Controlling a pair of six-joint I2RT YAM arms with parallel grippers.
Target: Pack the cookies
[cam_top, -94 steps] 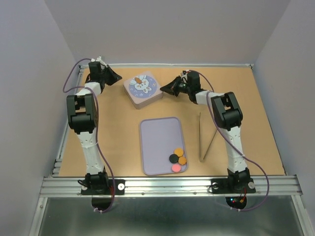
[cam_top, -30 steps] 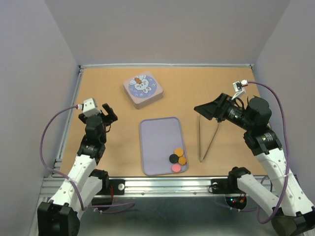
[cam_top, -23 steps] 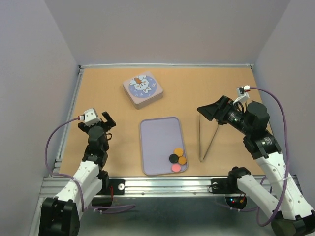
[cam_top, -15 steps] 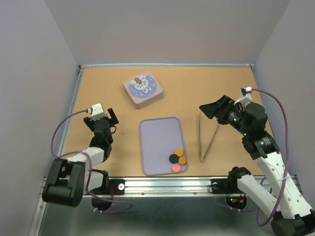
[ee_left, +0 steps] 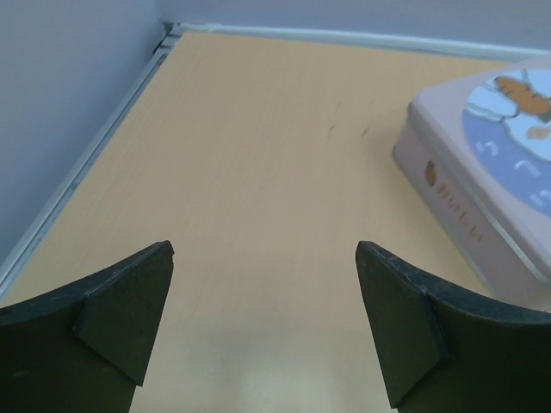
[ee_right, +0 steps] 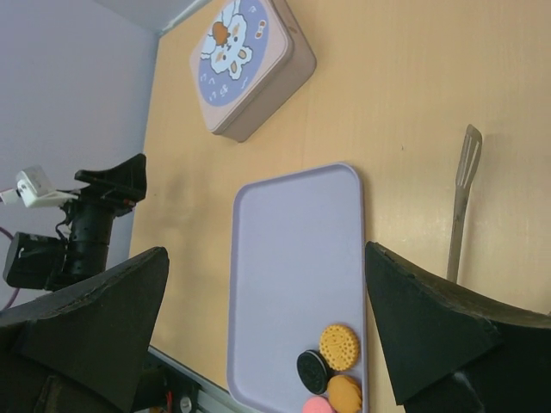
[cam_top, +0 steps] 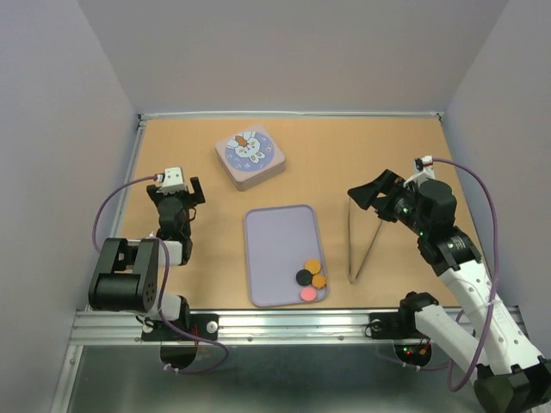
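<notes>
Holding both pairs of my jaws wide apart, I have nothing between them. My left gripper (cam_top: 176, 190) (ee_left: 264, 252) sits low near the left edge of the worktop (cam_top: 413, 155), pointing toward the far edge, with only bare wood between its fingers. Just ahead and to its right in the left wrist view is one corner of a pink tin (ee_left: 482, 206). My right gripper (cam_top: 370, 187) (ee_right: 265, 258) is raised over the right side of the worktop and looks leftward and down across it. Below it a pair of metal tongs (cam_top: 360, 245) (ee_right: 461, 202) lies flat, its two arms joined at the near end and spread toward the far end, just beside the right edge of a lavender tray (cam_top: 277, 237) (ee_right: 288, 258). The tray lies at the middle of the worktop, close to the near edge. The cookies (cam_top: 311, 278) (ee_right: 331, 372) are huddled in the near right corner of the tray, touching one another: I make out two orange-brown rounds, one black and one pink. The rest of the tray is bare. The tin (cam_top: 250, 157) (ee_right: 250, 66) rests beyond the tray toward the far edge, left of centre, its lid on and showing a white rabbit on blue.
</notes>
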